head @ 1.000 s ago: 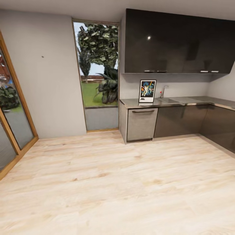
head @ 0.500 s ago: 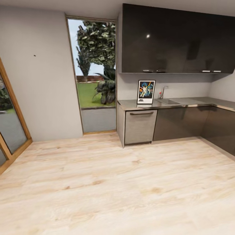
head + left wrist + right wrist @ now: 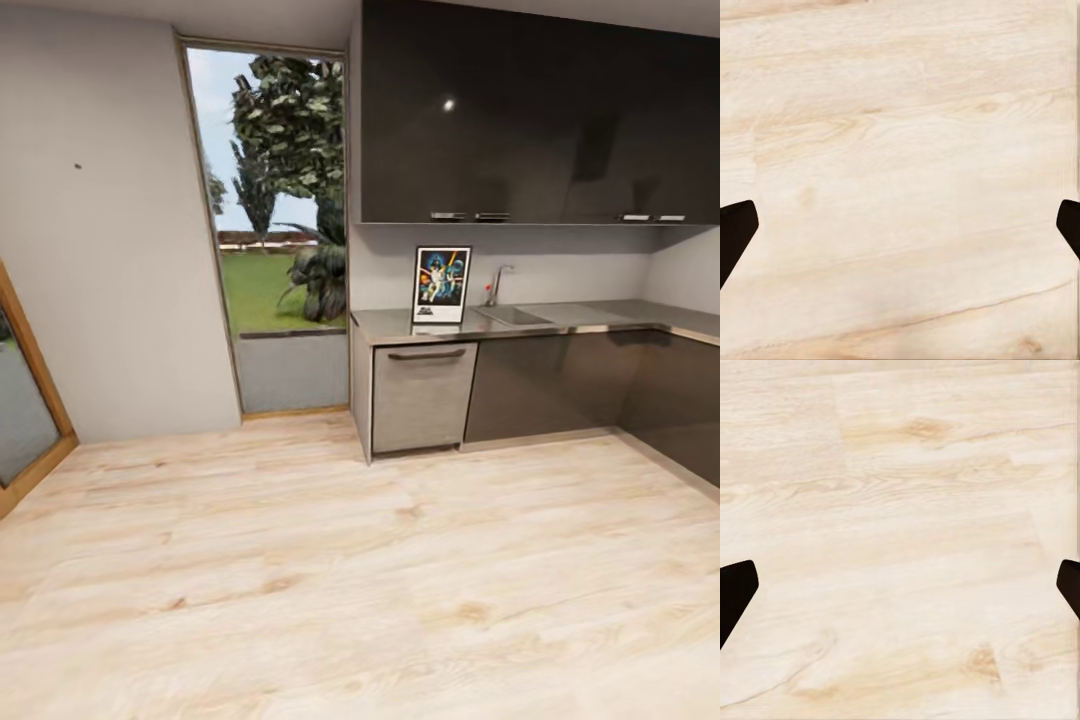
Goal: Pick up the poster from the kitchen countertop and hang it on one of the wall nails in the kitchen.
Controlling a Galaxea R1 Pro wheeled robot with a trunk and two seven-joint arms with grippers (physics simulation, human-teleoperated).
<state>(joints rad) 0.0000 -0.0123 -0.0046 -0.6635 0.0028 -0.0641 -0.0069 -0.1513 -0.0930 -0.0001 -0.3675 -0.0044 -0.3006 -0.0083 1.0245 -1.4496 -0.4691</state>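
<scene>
The framed Star Wars poster [image 3: 441,284] stands upright on the grey kitchen countertop [image 3: 590,318], leaning against the back wall just left of the inset sink [image 3: 511,315] and chrome tap [image 3: 495,284]. A small dark wall nail [image 3: 78,165] shows on the grey wall at the left. My left gripper [image 3: 900,232] hangs over bare wooden floor, its dark fingertips [image 3: 735,229] far apart, open and empty. Over the same floor my right gripper [image 3: 900,592] is open too, with nothing between its fingertips [image 3: 735,589].
Black wall cabinets [image 3: 530,115] hang above the worktop, dark cabinet fronts and a grey appliance door [image 3: 422,393] below it. A tall window [image 3: 275,225] sits between the counter and the nail wall. A wood-framed glass door [image 3: 25,400] is at far left. Light wooden floor [image 3: 350,570] stretches ahead.
The whole head view has shifted: the counter, window and nail sit further left and look slightly larger, so the camera has moved. The poster stays put on the countertop.
</scene>
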